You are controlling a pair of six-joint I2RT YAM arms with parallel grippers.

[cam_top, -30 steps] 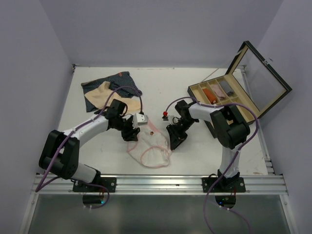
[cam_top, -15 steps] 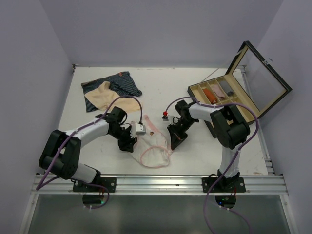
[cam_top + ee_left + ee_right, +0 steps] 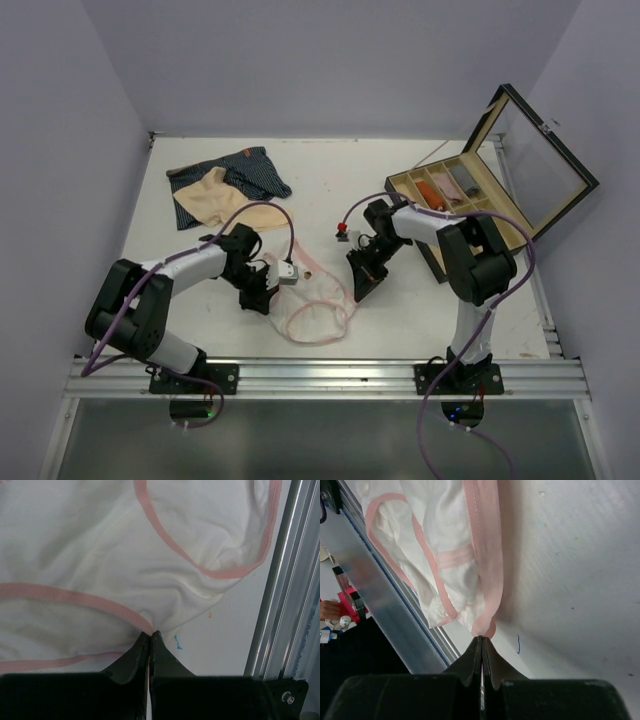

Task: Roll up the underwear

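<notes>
Though hidden overhead, left gripper (image 3: 150,635) pinching underwear (image 3: 100,555)

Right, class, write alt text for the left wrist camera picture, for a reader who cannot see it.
The left gripper is shut, its dark tips pinching a puckered, pink-trimmed edge of the white underwear, which spreads across most of the frame. Pale table and a metal rail show at the right.

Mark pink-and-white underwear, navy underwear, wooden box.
pink-and-white underwear (image 3: 318,291), top view, white middle panel.
navy underwear (image 3: 260,167), top view, uncovered right half.
wooden box (image 3: 543,172), top view, glass of open lid.
</notes>
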